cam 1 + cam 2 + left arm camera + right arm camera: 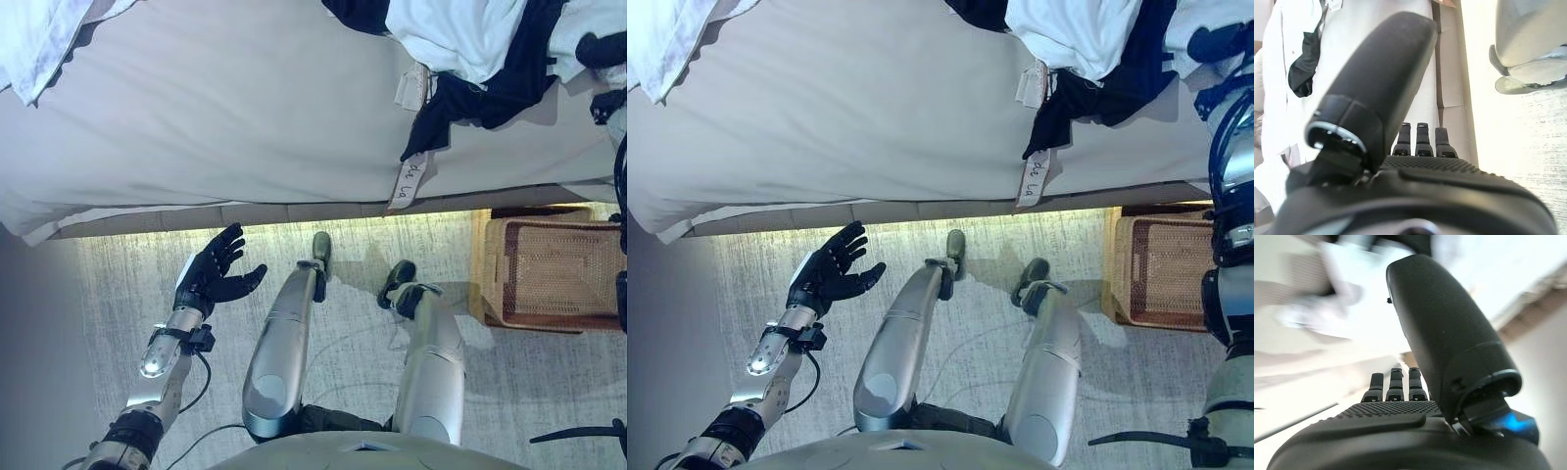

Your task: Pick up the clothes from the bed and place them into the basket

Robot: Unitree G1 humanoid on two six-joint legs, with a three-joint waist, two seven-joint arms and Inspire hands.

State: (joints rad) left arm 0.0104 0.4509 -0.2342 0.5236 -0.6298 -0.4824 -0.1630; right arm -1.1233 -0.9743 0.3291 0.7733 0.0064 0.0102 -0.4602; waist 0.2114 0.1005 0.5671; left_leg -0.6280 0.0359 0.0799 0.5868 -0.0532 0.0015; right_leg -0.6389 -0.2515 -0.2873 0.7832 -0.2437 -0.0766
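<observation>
Clothes (pixel 470 49): a heap of white and dark navy garments at the far right of the bed (pixel 225 117), near its front edge, with a dark fold hanging toward that edge. A paper tag (pixel 408 181) hangs over the bed's edge just below the heap.

Basket (pixel 549 274): woven, on the floor (pixel 147 284) right of me, just below the bed's right end. Nothing visible inside it.

My right robot hand (pixel 1223 44): in the right eye view its dark bulk shows at the far right, up by the clothes heap. The left eye view shows only a sliver of it there. The right wrist view gives the detail: thumb and fingers (pixel 1392 387) extended, nothing between them, a blurred white and dark mass beyond. I cannot tell whether it touches the cloth.

My left robot hand (pixel 211 274): over the floor in front of the bed, well apart from clothes and basket, palm facing inward, fingers spread, holding nothing. The left wrist view confirms straight fingers (pixel 1422 139) and additionally shows a dark garment (pixel 1303 73) lying on the bed further along.

White bedding (pixel 39 34) lies bunched at the bed's far left corner.
</observation>
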